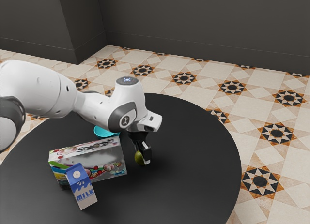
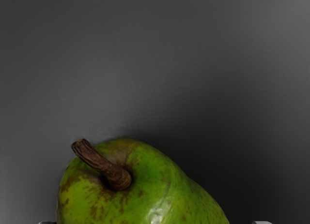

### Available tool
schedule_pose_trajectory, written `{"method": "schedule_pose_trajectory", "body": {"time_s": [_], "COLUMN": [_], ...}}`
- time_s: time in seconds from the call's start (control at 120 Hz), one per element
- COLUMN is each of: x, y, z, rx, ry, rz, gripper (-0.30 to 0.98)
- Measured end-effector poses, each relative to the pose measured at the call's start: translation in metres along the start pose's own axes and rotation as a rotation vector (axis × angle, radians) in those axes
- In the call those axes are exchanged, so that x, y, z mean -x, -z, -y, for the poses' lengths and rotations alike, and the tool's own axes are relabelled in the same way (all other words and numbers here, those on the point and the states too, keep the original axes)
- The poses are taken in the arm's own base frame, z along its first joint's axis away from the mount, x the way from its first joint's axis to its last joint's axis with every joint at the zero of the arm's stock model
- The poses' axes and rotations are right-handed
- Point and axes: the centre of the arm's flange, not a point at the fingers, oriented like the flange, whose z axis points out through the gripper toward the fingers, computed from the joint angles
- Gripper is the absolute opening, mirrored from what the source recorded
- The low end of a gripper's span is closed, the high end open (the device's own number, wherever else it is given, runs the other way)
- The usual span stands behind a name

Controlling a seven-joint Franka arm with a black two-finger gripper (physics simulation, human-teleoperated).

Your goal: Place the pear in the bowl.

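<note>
My gripper [image 1: 142, 155] points down at the table, its fingers open around the green pear [image 1: 139, 158]. In the wrist view, the gripper [image 2: 155, 222] has its two fingertips far apart at the lower edge, with the pear [image 2: 145, 190] between them. A gap shows between the pear and one fingertip; the other is close to its side. The pear's brown stem faces the camera, and its lower part is hidden. The turquoise bowl [image 1: 103, 132] is partly covered by my arm and lies toward the exterior view's left from the gripper.
The printed box [image 1: 109, 161] stands on the round black table [image 1: 193, 180], between the bowl and the table's near side. A blue and white milk carton [image 1: 82, 187] stands upright by the box. Patterned floor tiles surround the table.
</note>
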Motion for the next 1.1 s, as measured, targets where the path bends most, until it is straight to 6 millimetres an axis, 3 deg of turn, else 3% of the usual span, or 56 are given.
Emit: {"method": "schedule_pose_trajectory", "body": {"time_s": [0.325, 0.533, 0.625, 0.742, 0.825, 0.908, 1.025, 1.1], "x": [-0.002, -0.002, -0.003, -0.003, -0.004, 0.003, 0.028, 0.045], "y": [-0.007, -0.009, -0.005, 0.019, 0.041, 0.061, 0.075, 0.077], "z": [0.002, 0.003, 0.004, 0.012, 0.029, 0.06, 0.112, 0.134], "rx": [-0.008, -0.013, -0.015, -0.032, -0.053, -0.079, -0.099, -0.099], "ry": [-0.008, -0.007, -0.005, 0.007, 0.028, 0.073, 0.153, 0.191], "rz": [-0.004, -0.004, -0.009, -0.041, -0.068, -0.081, -0.066, -0.045], "gripper": [0.37, 0.35, 0.32, 0.27, 0.28, 0.29, 0.3, 0.3]}}
